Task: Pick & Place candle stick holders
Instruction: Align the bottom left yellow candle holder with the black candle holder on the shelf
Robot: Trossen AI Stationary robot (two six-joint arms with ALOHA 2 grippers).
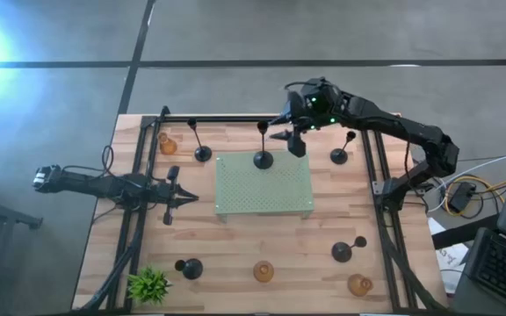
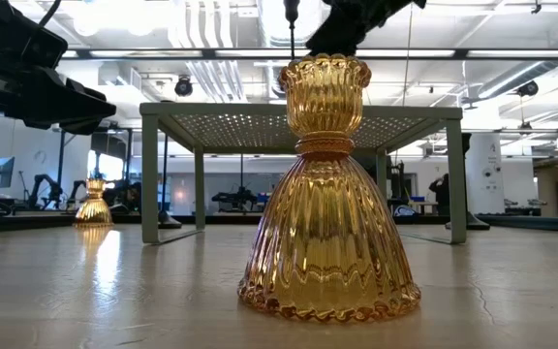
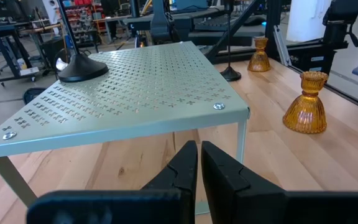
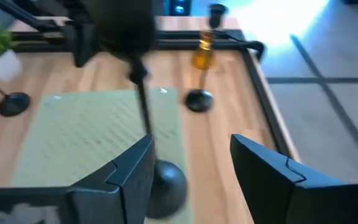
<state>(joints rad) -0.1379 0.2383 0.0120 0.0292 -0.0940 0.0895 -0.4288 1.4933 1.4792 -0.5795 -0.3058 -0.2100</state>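
Wooden tabletop: the right gripper (image 1: 293, 133) is hovering with jaws apart above the far edge of the perforated mat (image 1: 279, 197), a black candle holder (image 1: 263, 159) standing upright just beneath, stem vertical, unheld

- Desk (image 1: 235, 254): light wooden planks, with a black frame (image 1: 227, 118) along its far edge and sides.
- Mat (image 1: 275, 197): pale green perforated sheet, raised on legs at the middle of the desk; from the low view it reads as a small stand (image 2: 150, 174).
- Plant (image 1: 150, 284): small, green, at the desk's near left corner.
- Floor (image 1: 235, 35): grey concrete beyond the desk.
- Cables (image 1: 464, 195): yellow and white, beside the desk's right edge.
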